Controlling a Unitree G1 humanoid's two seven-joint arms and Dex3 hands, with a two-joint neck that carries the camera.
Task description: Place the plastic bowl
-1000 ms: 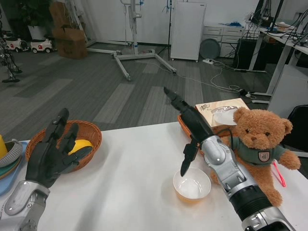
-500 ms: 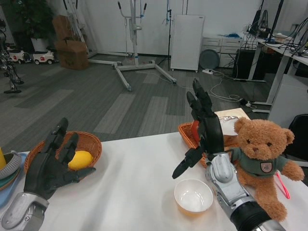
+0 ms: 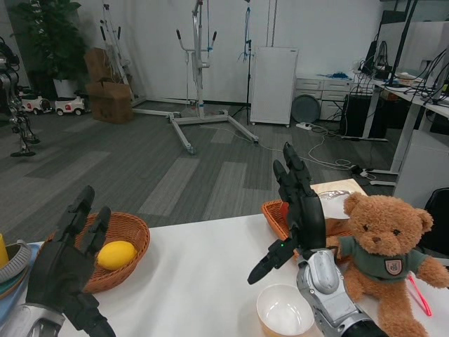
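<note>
Bowl [image 3: 285, 311] of plastic sits empty near the table's [image 3: 196, 281] front edge. Right hand [image 3: 296, 210] raised above it, fingers spread, holding nothing; left hand [image 3: 62, 270] likewise spread at the left edge.

Robotics lab/workshop: big open room w/ grey floor [image 3: 140, 161], metal hoist frame [image 3: 200, 70], desks w/ cables [image 3: 414, 70], white cabinet [image 3: 273, 67], cardboard boxes [image 3: 109, 84], another robot [image 3: 14, 91].

Sitting on the white desk [image 3: 203, 281] are one white plastic bowl [image 3: 284, 311], two woven wicker baskets [image 3: 123, 242] [image 3: 275, 213], one yellow lemon [image 3: 116, 255] and one brown plush teddy bear [image 3: 382, 263], with two black robot hands [image 3: 59, 270] [image 3: 295, 207] hovering above.
</note>
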